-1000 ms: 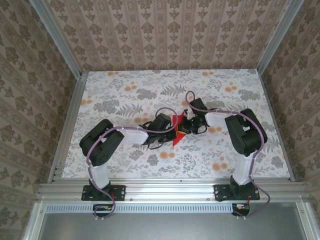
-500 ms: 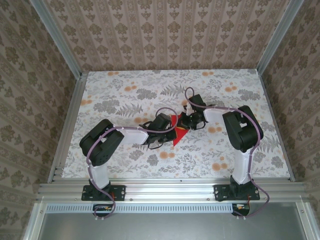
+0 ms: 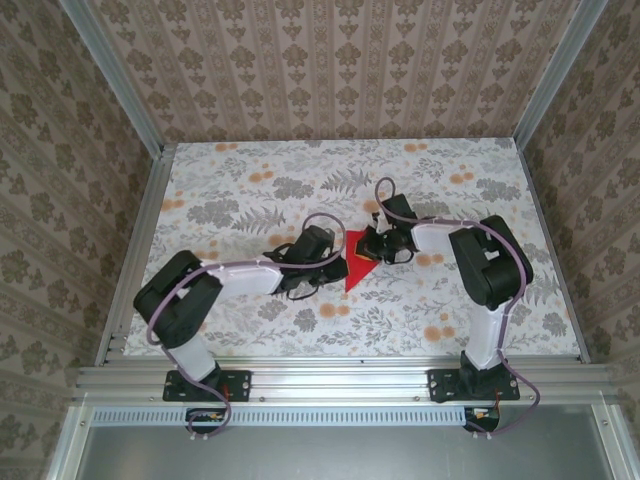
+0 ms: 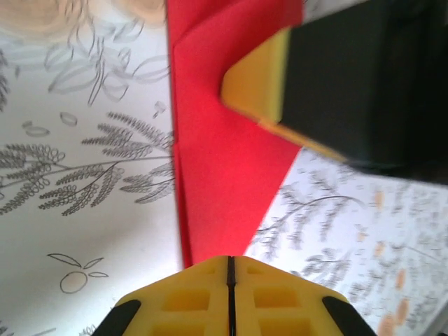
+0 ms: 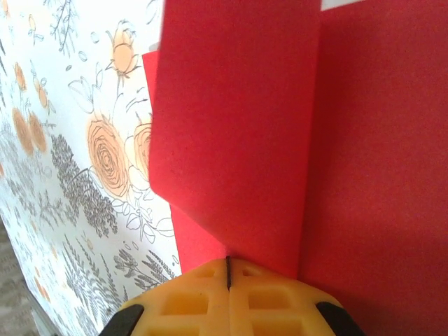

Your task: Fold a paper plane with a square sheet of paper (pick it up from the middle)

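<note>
Two arms reach in from the near edge of the floral table (image 3: 240, 190) and meet at its middle. Nearest us, the left gripper (image 4: 229, 269) is open just a crack. The pointed tip of the square sheet of paper (image 3: 352, 272), red and creased, comes right up to it, and we cannot tell whether it pinches that tip. Just beyond, the right gripper (image 5: 227, 269) is closed, with a raised flap of the sheet running into the seam of its jaws. The paper lies on the table between both grippers.
</note>
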Action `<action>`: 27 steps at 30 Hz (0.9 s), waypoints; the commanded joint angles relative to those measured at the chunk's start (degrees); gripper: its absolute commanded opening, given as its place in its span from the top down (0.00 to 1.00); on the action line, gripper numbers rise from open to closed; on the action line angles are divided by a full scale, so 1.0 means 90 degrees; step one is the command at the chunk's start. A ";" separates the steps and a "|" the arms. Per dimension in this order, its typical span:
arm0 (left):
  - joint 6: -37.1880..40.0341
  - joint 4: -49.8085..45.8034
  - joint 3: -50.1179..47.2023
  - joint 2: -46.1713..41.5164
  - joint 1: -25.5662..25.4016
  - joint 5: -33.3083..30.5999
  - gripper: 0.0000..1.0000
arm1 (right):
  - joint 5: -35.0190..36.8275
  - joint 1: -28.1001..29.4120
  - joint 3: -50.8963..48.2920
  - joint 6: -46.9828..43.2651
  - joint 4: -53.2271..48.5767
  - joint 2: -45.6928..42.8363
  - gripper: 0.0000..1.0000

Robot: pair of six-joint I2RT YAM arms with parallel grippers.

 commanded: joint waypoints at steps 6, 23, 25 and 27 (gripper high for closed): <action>-0.0167 0.0646 -0.0314 -0.0235 0.0062 0.0153 0.87 | 0.1389 0.0597 -0.0930 0.1562 -0.0096 -0.0560 0.94; -0.0490 0.0767 -0.0307 0.0951 -0.0075 0.0660 0.98 | 0.1234 0.0660 -0.1090 0.2080 0.0392 -0.0504 0.94; -0.0513 0.0477 -0.0359 0.0922 -0.0077 0.0504 0.98 | 0.1188 0.0618 -0.1105 0.1958 0.0458 -0.0521 0.93; -0.0501 0.0032 -0.0349 0.0893 -0.0077 0.0343 0.99 | 0.1114 0.0554 -0.1129 0.1764 0.0588 -0.0531 0.93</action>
